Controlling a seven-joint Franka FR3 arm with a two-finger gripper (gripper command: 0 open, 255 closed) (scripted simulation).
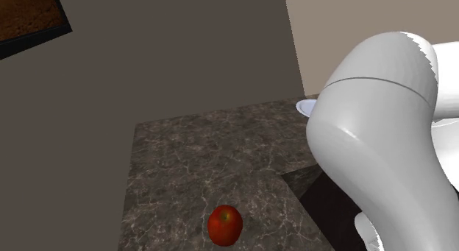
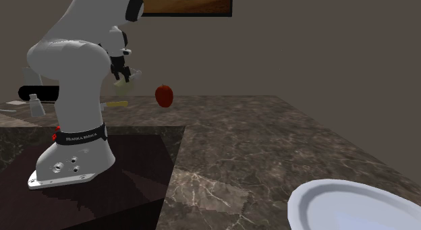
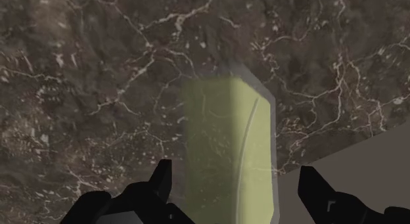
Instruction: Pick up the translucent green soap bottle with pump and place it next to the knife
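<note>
Wrist view has the gripper (image 3: 236, 169) spread wide with the pale green bottle (image 3: 227, 144) between its fingers, nearly touching on one side and clear on the other, so nothing is gripped yet. The bottle is close by an edge of the veined counter (image 3: 98, 71). I'd worry that closing off-centre shoves it sideways, tips it, or nudges it over that edge.

The soap bottle (image 3: 227, 157) is translucent, pale yellow-green and flat-sided with bevelled corners. It shows end-on against dark veined marble, close to the counter's edge, at the second exterior view's far left.
</note>
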